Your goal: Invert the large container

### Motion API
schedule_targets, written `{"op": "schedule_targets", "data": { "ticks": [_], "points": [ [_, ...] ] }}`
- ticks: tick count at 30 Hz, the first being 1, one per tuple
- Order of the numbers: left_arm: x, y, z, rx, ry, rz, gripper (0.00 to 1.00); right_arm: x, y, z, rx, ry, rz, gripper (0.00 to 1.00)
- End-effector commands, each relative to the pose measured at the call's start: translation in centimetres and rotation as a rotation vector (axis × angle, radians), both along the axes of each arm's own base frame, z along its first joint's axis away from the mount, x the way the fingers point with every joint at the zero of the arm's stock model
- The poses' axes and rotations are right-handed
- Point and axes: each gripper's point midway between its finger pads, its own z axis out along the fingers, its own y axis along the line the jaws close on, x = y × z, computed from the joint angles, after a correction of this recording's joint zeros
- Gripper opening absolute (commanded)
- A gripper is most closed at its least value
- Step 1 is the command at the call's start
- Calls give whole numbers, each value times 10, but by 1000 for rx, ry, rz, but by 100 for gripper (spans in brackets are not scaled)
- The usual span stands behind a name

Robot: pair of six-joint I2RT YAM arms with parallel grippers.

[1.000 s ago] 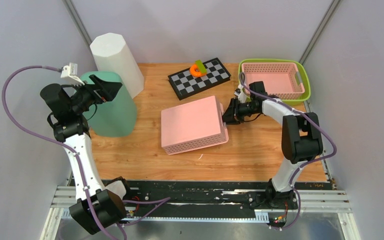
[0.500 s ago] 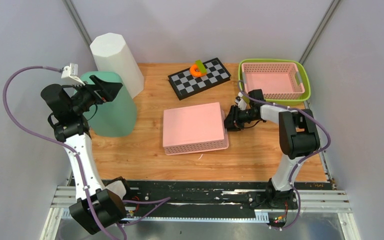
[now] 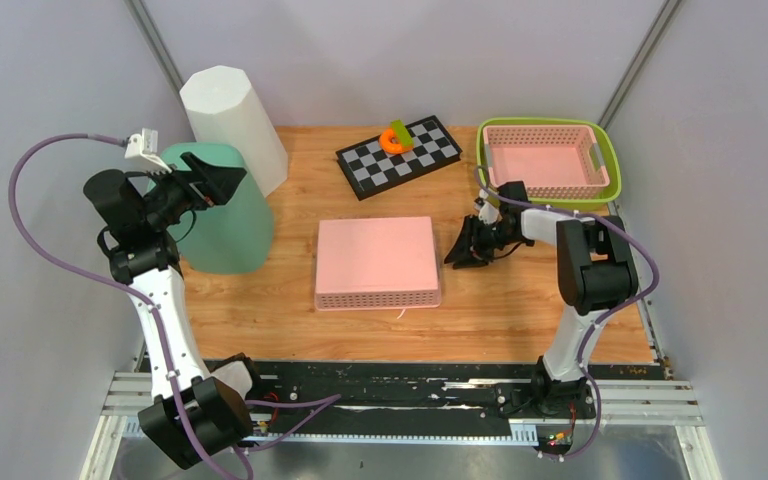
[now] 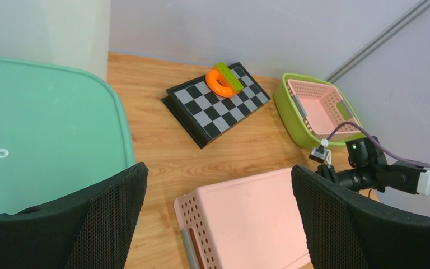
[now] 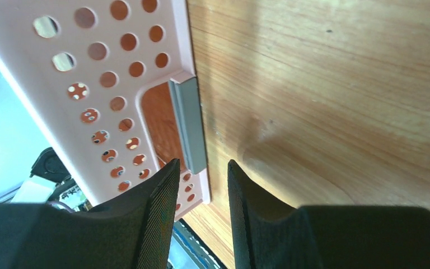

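Note:
The large container [image 3: 375,262], a pink perforated basket, lies bottom up and flat on the wooden table; it also shows in the left wrist view [image 4: 252,218]. My right gripper [image 3: 458,252] is low at its right end, a short gap away from it. In the right wrist view the jaws [image 5: 203,163] stand partly open with nothing between them. The basket's holed end wall [image 5: 89,84] and grey handle [image 5: 187,123] lie just ahead of the fingertips. My left gripper [image 3: 222,180] hangs wide open above the green bin, far from the basket, and its jaws [image 4: 218,171] are empty.
An upturned green bin [image 3: 222,215] and a white bin [image 3: 232,120] stand at the back left. A checkerboard [image 3: 400,155] with an orange and green piece [image 3: 394,138] lies at the back. A smaller pink basket [image 3: 545,165] sits inside a green tray [image 3: 612,170] at the back right.
The pink basket has dropped from a tilt to lie flat, bottom up. My right gripper has let go of its right end, opened and drawn slightly away. The left arm has not moved.

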Motion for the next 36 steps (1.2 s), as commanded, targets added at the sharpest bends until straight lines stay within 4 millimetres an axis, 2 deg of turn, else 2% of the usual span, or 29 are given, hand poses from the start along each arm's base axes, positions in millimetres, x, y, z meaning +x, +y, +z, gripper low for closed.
{"op": "schedule_targets", "data": {
  "ticks": [1, 6, 11, 20, 22, 26, 27, 36],
  "points": [
    [-1, 0, -7, 38, -8, -14, 100, 2, -21, 2, -111, -21, -1, 40],
    [-3, -2, -21, 138, 8, -19, 100, 7, -30, 35, -160, -132, 25, 43],
    [-6, -18, -39, 271, 28, -51, 100, 16, -35, 78, -187, -291, 21, 45],
    [-11, -57, -81, 540, 106, -190, 100, 48, -77, 132, -449, -556, -62, 48],
    [-11, -64, -90, 581, 126, -213, 100, 53, -81, 143, -470, -594, -75, 48],
    [-12, -72, -106, 639, 159, -244, 100, 50, -69, 158, -403, -626, -56, 47],
    [-12, -79, -111, 653, 161, -270, 100, 48, -64, 160, -382, -630, -41, 47],
    [-11, -97, -149, 770, 208, -361, 100, 34, -23, 168, -323, -741, 123, 48]
  ]
}}
